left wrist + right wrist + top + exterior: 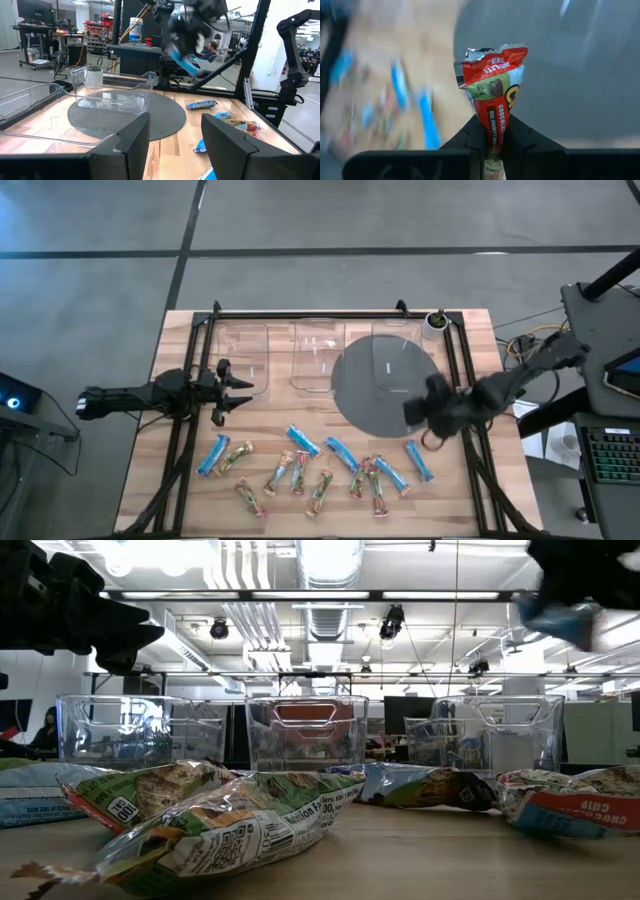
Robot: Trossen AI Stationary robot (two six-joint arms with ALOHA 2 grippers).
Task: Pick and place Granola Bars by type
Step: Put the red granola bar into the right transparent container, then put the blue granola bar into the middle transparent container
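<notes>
Glossy foil-wrapped granola bars (300, 465), wooden table (480, 340)

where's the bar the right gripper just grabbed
The granola bar is pinched in the right gripper, lifted over the round grey mat's right edge.

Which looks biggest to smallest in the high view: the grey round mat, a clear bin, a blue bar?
1. Grey round mat, clearly the largest.
2. Clear bin; all three bins look alike in size.
3. Blue bar, by far the smallest.

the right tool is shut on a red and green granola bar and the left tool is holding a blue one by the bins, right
Not quite: the left tool is open and holds nothing, as the left wrist view shows. The right tool is indeed shut on a red and green granola bar.
</notes>
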